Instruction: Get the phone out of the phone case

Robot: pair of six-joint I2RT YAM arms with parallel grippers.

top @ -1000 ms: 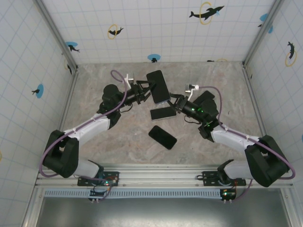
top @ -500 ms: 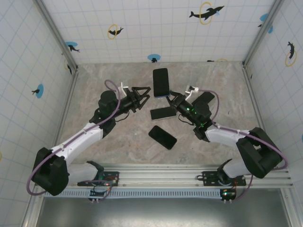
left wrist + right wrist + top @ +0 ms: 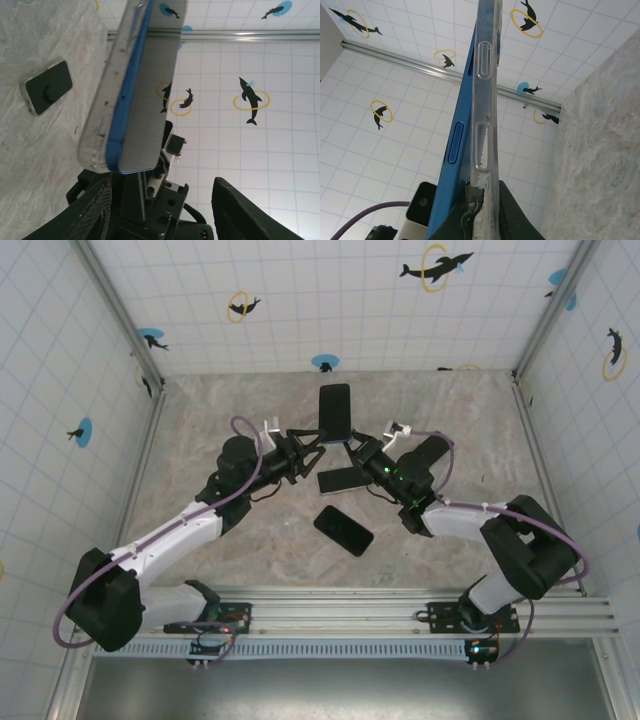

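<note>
The right end effector (image 3: 352, 444) is clamping the lower edge of the clear phone case (image 3: 485, 90), holding it upright above the middle of the desk (image 3: 280, 550), with the blue phone (image 3: 456, 145) partly out of it. The left end effector (image 3: 312, 440) is hovering just beside it, jaws spread and gripping nothing.

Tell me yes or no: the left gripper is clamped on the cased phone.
No: in the left wrist view the left gripper stands open, clear of the cased phone, which the right gripper holds.
</note>
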